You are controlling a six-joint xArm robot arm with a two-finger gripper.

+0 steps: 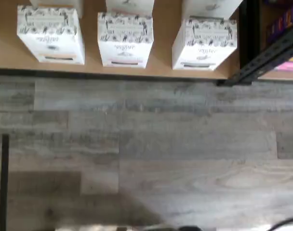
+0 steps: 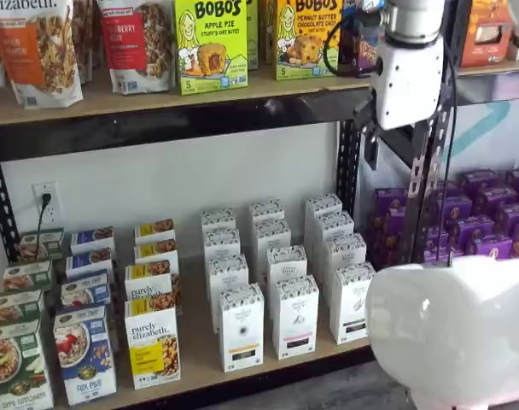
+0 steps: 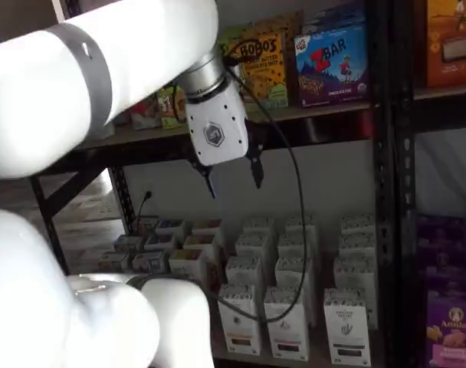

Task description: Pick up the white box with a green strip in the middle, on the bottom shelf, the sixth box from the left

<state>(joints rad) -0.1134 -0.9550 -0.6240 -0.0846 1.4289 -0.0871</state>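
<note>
The white box (image 2: 352, 303) with the greenish strip heads the rightmost row of tall white cartons on the bottom shelf (image 2: 197, 346). It shows in both shelf views, here as the white box (image 3: 346, 326), and in the wrist view as the white box (image 1: 204, 43) beside the black post. My gripper (image 3: 231, 181) hangs high in front of the rack, level with the upper board and well above the cartons. A clear gap shows between its black fingers (image 3: 256, 173), and nothing is between them.
Two more rows of like cartons (image 2: 242, 329) stand left of the target, then cereal boxes (image 2: 151, 346). Bobo's boxes (image 2: 210, 43) and other packs fill the upper board. A black upright (image 2: 349, 166) and purple boxes (image 2: 490, 218) lie to the right. My white arm (image 2: 456, 333) blocks the foreground.
</note>
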